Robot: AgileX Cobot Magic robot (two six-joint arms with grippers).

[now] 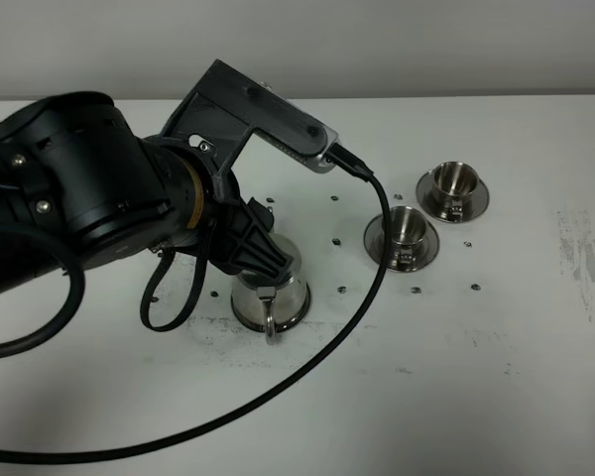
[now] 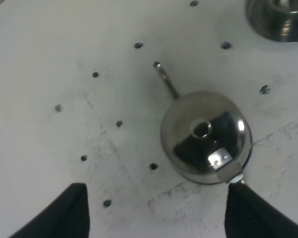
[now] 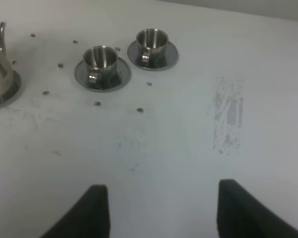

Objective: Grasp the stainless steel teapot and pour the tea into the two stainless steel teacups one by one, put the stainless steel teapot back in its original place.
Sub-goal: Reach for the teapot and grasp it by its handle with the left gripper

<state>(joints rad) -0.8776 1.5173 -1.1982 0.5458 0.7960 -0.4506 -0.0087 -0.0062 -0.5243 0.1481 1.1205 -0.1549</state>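
The stainless steel teapot (image 1: 278, 293) stands on the white table, its loop handle toward the front edge. It rests on the flat steel disc, whose rim shows in the right wrist view (image 3: 9, 91). My left gripper (image 1: 261, 260) hovers well above the teapot, open. In the left wrist view the teapot's domed lid (image 2: 206, 136) and spout (image 2: 166, 82) lie ahead of the gripper (image 2: 156, 191), off toward one finger (image 2: 253, 213). The two teacups (image 1: 409, 230) (image 1: 454, 183) sit on saucers to the right. My right gripper (image 3: 162, 186) is open and empty above bare table, with the cups (image 3: 100, 59) (image 3: 151, 39) far ahead.
Small dark holes dot the tabletop (image 1: 415, 291) around the teapot and cups. A black cable (image 1: 367, 297) loops from the left arm across the front of the table. A scuffed grey patch (image 1: 585, 258) marks the table's right side.
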